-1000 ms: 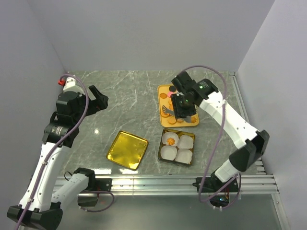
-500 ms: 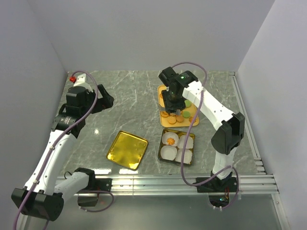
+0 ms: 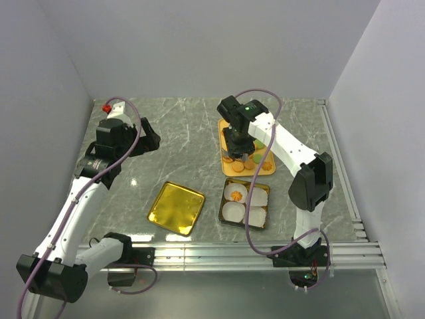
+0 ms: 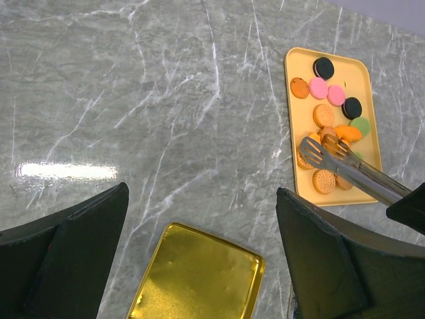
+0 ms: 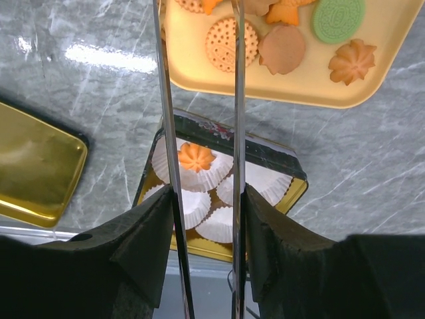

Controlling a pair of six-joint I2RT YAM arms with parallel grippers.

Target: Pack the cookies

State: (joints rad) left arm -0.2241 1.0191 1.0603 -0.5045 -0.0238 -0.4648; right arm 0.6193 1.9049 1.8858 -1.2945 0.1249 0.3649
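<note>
The cookies (image 3: 249, 161) lie on a yellow tray (image 3: 223, 125); in the left wrist view they (image 4: 325, 115) are orange, pink, black and green. My right gripper (image 3: 238, 142) hangs over the tray, shut on metal tongs (image 4: 348, 169) whose two arms (image 5: 238, 100) run between its fingers. The tongs' tips rest among the orange cookies. One orange flower cookie (image 5: 196, 157) sits in a paper cup in the tin (image 3: 245, 203). My left gripper (image 3: 145, 135) is open and holds nothing, far left of the tray.
The tin's gold lid (image 3: 176, 208) lies upside down left of the tin, below my left gripper (image 4: 199, 219). The tin (image 5: 279, 164) holds several white paper cups. Walls close in the table on three sides.
My right arm has swung left and back, bringing the tongs down over the tray's left part. The left arm has lowered and shifted slightly to the right.
</note>
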